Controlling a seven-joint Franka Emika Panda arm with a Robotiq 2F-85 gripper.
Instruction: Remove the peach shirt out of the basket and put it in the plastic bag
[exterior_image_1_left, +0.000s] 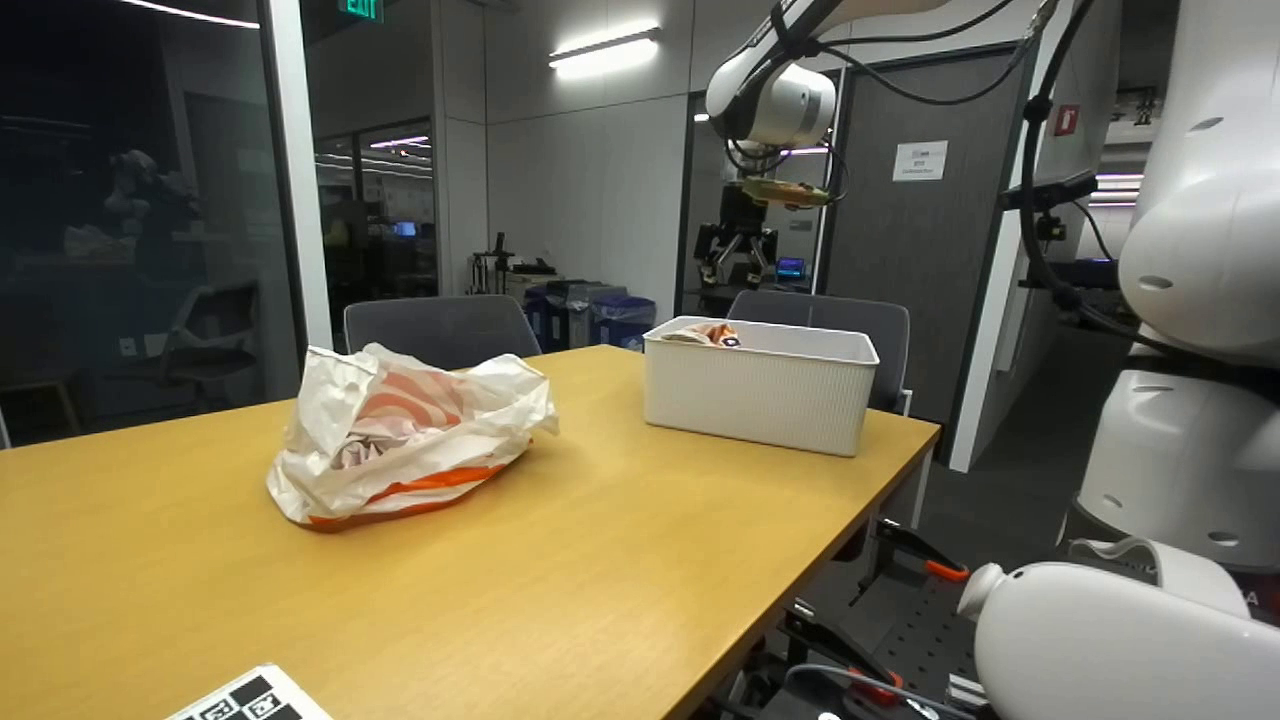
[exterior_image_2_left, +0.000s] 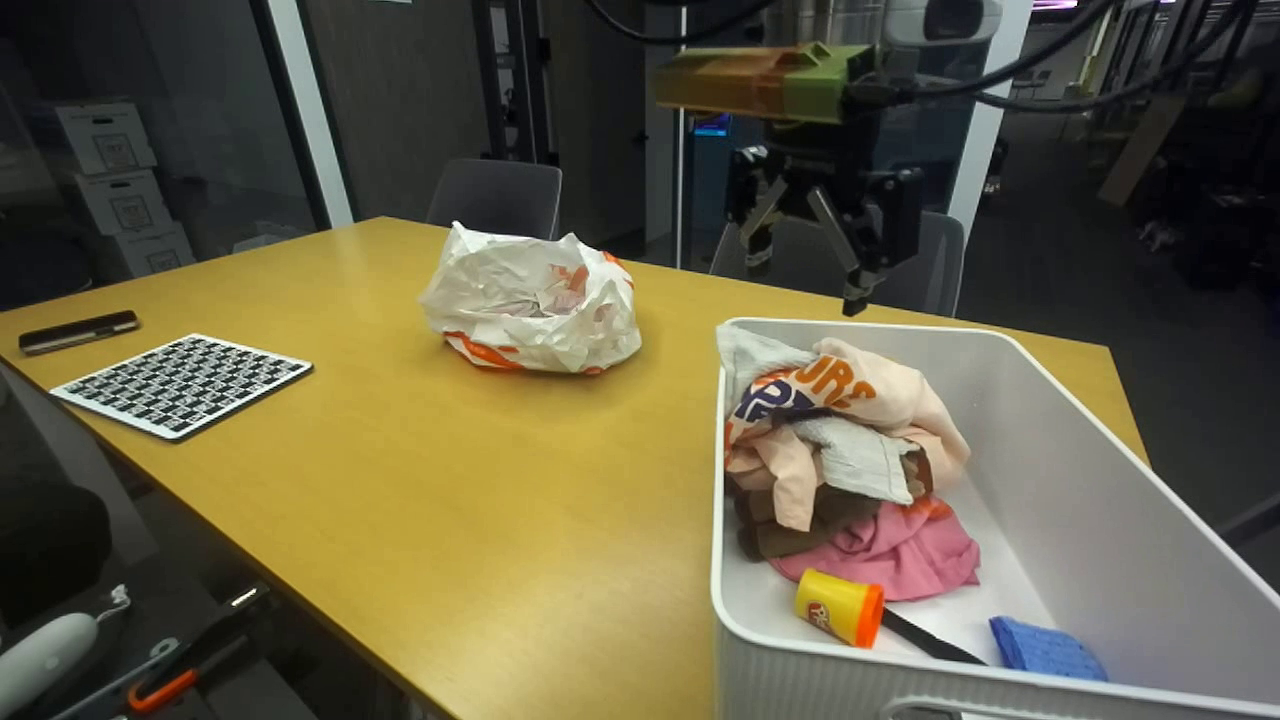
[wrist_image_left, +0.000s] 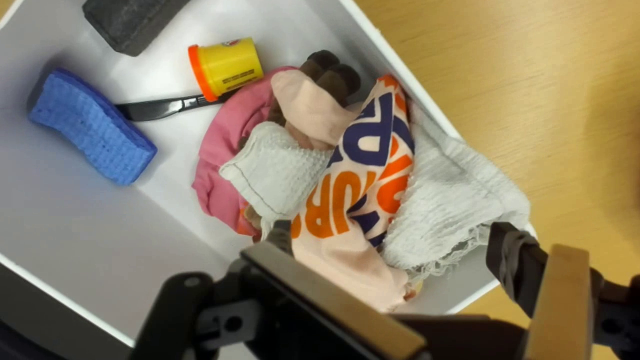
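- Nothing of the transfer is judged complete: in an exterior view the peach shirt (exterior_image_2_left: 880, 390) is found bunched inside the basket (exterior_image_2_left: 1060, 490), toward ten o'clock from its middle.
- There the gripper (exterior_image_2_left: 808, 272) is held above the shirt, toward its eleven o'clock; its fingers are spread wide and nothing is grasped. A gap between gripper and shirt is seen in both exterior views, so the approach is judged to be the step in hand.
- In the wrist view a white cloth (wrist_image_left: 455, 200) is seen against the shirt at three o'clock, draped over the basket's rim. A pale flap (wrist_image_left: 280, 160) is seen at ten o'clock, with pink cloth (wrist_image_left: 220, 155) beyond it; whether flap and white cloth are one piece cannot be told.
- In an exterior view the plastic bag (exterior_image_2_left: 545, 345) is found on the table (exterior_image_2_left: 560, 480), at ten o'clock from the basket and well apart from it, its mouth gaping. Whether anything is contained in it cannot be told.
- Left to be done: the gripper must be lowered, and the shirt pinched, lifted past the rim, carried toward ten o'clock, lowered into the bag and released.
- As a judgement, neighbouring cloth could be dragged along, so a pinch on the printed fold alone is called for.
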